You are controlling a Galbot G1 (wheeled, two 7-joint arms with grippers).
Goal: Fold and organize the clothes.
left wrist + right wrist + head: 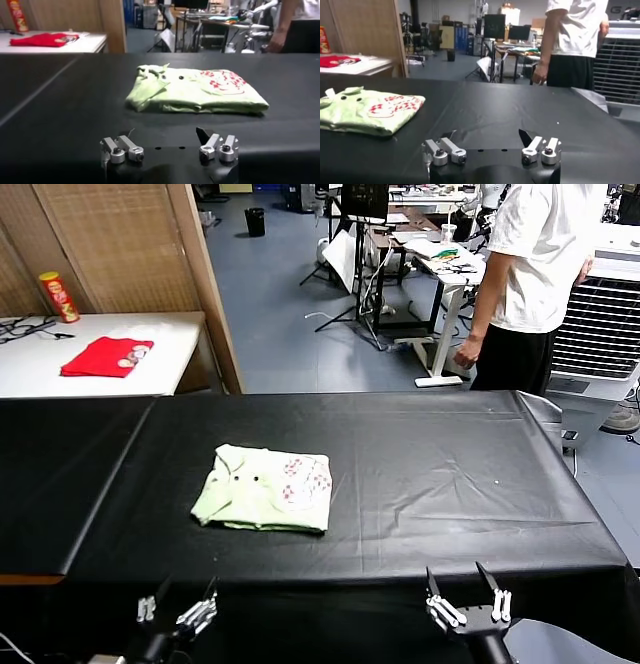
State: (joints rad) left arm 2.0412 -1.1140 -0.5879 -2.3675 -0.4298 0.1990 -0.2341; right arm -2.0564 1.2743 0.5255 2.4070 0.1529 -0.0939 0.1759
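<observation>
The clothes (263, 488), a pale mint-green T-shirt with a red-and-white print, lie folded into a compact rectangle on the black table (440, 484), left of centre. The same bundle shows in the left wrist view (195, 90) and the right wrist view (367, 110). My left gripper (185, 592) hangs open at the table's near edge, below the shirt and apart from it, also seen as the left gripper (167, 134). My right gripper (460, 577) stands open at the near edge further right, empty, shown too as the right gripper (487, 135).
A white side table (40, 364) at the back left holds a red cloth (106, 356) and a snack can (58, 296). A person in a white T-shirt (535, 274) stands behind the table's far right corner. A wooden panel (205, 284) rises behind.
</observation>
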